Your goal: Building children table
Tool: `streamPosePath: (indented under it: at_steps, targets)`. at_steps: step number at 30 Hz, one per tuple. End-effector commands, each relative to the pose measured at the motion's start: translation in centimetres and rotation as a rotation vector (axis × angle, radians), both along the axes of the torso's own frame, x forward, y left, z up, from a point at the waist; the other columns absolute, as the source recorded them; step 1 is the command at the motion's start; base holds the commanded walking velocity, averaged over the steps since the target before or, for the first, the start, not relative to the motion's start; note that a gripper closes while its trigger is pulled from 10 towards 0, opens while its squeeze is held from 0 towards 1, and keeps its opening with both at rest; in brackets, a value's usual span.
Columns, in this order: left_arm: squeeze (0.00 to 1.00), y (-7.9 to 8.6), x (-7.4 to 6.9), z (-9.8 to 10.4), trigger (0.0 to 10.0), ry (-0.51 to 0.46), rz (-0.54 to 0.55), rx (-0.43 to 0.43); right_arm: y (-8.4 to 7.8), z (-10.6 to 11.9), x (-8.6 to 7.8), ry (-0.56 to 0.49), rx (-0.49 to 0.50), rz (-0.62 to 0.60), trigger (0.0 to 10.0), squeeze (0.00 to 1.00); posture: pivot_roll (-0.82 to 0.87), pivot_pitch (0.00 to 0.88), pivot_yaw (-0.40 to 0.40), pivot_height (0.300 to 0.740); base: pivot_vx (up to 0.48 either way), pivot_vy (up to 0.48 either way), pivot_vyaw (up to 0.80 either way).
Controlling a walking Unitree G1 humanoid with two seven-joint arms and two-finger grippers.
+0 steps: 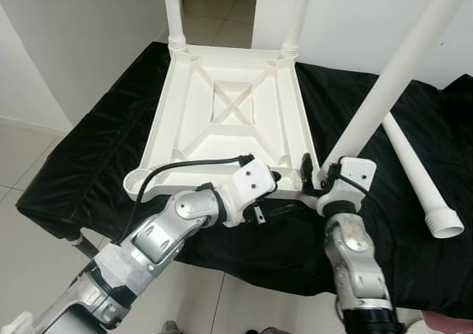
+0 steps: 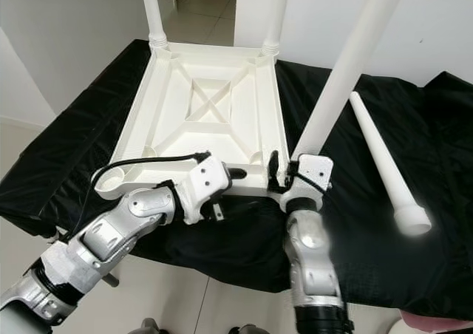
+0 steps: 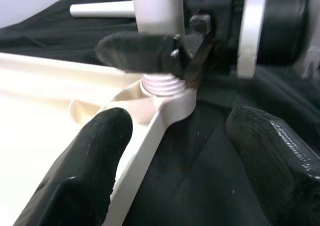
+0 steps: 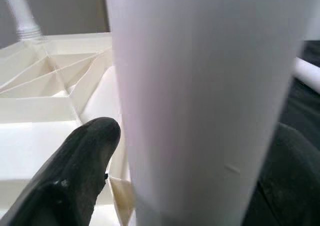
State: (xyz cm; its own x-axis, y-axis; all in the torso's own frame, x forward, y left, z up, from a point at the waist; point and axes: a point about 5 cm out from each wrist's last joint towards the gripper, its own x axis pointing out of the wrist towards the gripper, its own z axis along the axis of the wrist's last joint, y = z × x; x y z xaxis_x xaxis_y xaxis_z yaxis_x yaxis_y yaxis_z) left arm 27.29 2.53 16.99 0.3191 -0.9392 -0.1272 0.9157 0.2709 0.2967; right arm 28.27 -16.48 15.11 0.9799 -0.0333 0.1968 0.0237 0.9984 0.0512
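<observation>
1. Right wrist view puts the leg [image 4: 200,101] between your right tool's fingers [image 4: 75,171], open around it just above the threads; this right tool [image 1: 316,177] sits at the near right corner of the upturned tabletop [image 1: 233,112].
2. Your left tool [image 1: 284,177] hangs released, astride the near rim, short of that corner socket [image 3: 167,98].
3. Keep the tilted leg square to the socket while turning; the threads look partly engaged, though blur hides it.
4. Two far legs stand fitted; a spare leg [image 1: 417,175] lies right on the black-draped surface [image 1: 89,157].
5. Beyond: white walls, tiled floor.
</observation>
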Motion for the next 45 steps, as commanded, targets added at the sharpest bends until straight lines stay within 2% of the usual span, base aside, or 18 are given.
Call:
streamPosePath:
  at_steps: [1, 5, 7, 11, 14, 16, 17, 19, 21, 25, 30, 34, 35, 37, 40, 41, 43, 45]
  targets:
    - [0.0, 0.1, -0.1, -0.4, 10.0, 0.014, -0.035, 0.026, -0.3, -0.3, -0.4, -0.008, -0.001, 0.041, 10.0, 0.0, -0.01, 0.058, -0.045, 0.74, 0.0, 0.0, 0.0]
    - [0.0, 0.2, -0.1, -0.4, 10.0, 0.013, -0.033, 0.022, -0.6, -0.3, -0.6, -0.027, -0.009, 0.067, 10.0, 0.0, -0.01, 0.057, -0.044, 0.74, 0.0, 0.0, 0.0]
    - [0.0, 0.2, -0.1, -0.2, 10.0, 0.015, -0.034, 0.013, -0.7, -0.1, -0.8, -0.066, -0.05, 0.12, 10.0, 0.0, -0.01, 0.065, -0.037, 0.74, 0.0, 0.0, 0.0]
    - [0.0, 0.2, -0.1, -0.2, 10.0, 0.018, -0.035, 0.006, -0.7, -0.2, -0.9, -0.08, -0.081, 0.15, 10.0, 0.0, -0.02, 0.068, -0.032, 0.74, 0.0, 0.0, 0.0]
    - [0.0, 0.2, 0.0, -0.2, 10.0, 0.008, -0.013, -0.005, -0.9, -0.1, -1.0, -0.098, -0.148, 0.164, 10.0, 0.0, -0.02, 0.071, -0.031, 0.74, 0.0, 0.0, 0.0]
    - [0.0, 0.6, 0.5, -0.7, 10.0, -0.115, 0.024, 0.048, -1.7, -0.4, -0.8, -0.094, -0.228, 0.148, 10.0, 0.0, -0.02, 0.08, -0.019, 0.74, 0.0, 0.0, 0.0]
    - [0.0, 0.6, 0.5, -0.7, 10.0, -0.115, 0.024, 0.048, -1.7, -0.4, -0.8, -0.094, -0.228, 0.148, 10.0, 0.0, -0.02, 0.08, -0.019, 0.74, 0.0, 0.0, 0.0]
    - [0.0, 0.9, 1.0, -1.2, 10.0, -0.215, 0.063, 0.098, -2.1, -0.6, -0.7, -0.096, -0.272, 0.134, 10.0, 0.0, -0.02, 0.08, -0.017, 0.74, 0.0, 0.0, 0.0]
    - [0.0, 1.0, 1.0, -1.1, 10.0, -0.264, 0.072, 0.099, -2.2, -0.7, -0.6, -0.101, -0.269, 0.125, 10.0, 0.0, -0.02, 0.085, -0.012, 0.74, 0.0, 0.0, 0.0]
    - [0.0, 1.0, 1.1, -0.4, 10.0, -0.281, 0.099, 0.043, -2.1, -0.6, -0.4, -0.114, -0.274, 0.127, 10.0, 0.0, -0.02, 0.088, -0.007, 0.74, 0.0, 0.0, 0.0]
    - [0.0, 1.0, 1.2, -0.1, 10.0, -0.326, 0.101, 0.052, -2.0, -0.2, -0.2, -0.134, -0.257, 0.151, 10.0, 0.0, -0.02, 0.09, -0.003, 0.74, 0.0, 0.0, 0.0]
    - [0.0, 0.9, 1.1, -0.5, 10.0, -0.292, 0.087, 0.065, -1.9, -0.1, 0.0, -0.141, -0.257, 0.198, 10.0, 0.0, -0.03, 0.09, 0.004, 0.74, 0.0, 0.0, 0.0]
    - [0.0, 0.5, 0.4, -0.9, 10.0, -0.189, 0.04, 0.039, -1.8, -0.1, 0.4, -0.134, -0.258, 0.256, 10.0, 0.0, -0.03, 0.09, 0.005, 0.74, 0.0, 0.0, 0.0]
    - [0.0, 0.5, 0.4, -0.9, 10.0, -0.189, 0.04, 0.039, -1.8, -0.1, 0.4, -0.134, -0.258, 0.256, 10.0, 0.0, -0.03, 0.09, 0.005, 0.74, 0.0, 0.0, 0.0]
    - [0.0, 0.1, -0.6, -1.2, 10.0, -0.028, -0.034, -0.008, -2.1, 0.0, 0.8, -0.117, -0.241, 0.334, 10.0, 0.0, -0.03, 0.088, 0.004, 0.74, 0.0, 0.0, 0.0]
    - [0.0, 0.1, -0.6, -1.2, 10.0, -0.028, -0.034, -0.008, -2.1, 0.0, 0.8, -0.117, -0.241, 0.334, 10.0, 0.0, -0.03, 0.088, 0.004, 0.74, 0.0, 0.0, 0.0]
    - [0.0, 0.1, -1.7, -1.3, 10.0, 0.053, -0.122, 0.006, -2.4, 0.1, 1.1, -0.095, -0.235, 0.391, 10.0, 0.0, -0.03, 0.087, 0.004, 0.74, 0.0, 0.0, 0.0]
    - [0.0, 0.1, -2.0, -1.3, 10.0, 0.101, -0.148, 0.0, -2.6, 0.1, 1.3, -0.077, -0.229, 0.422, 10.0, 0.0, -0.03, 0.085, 0.005, 0.74, 0.0, 0.0, 0.0]
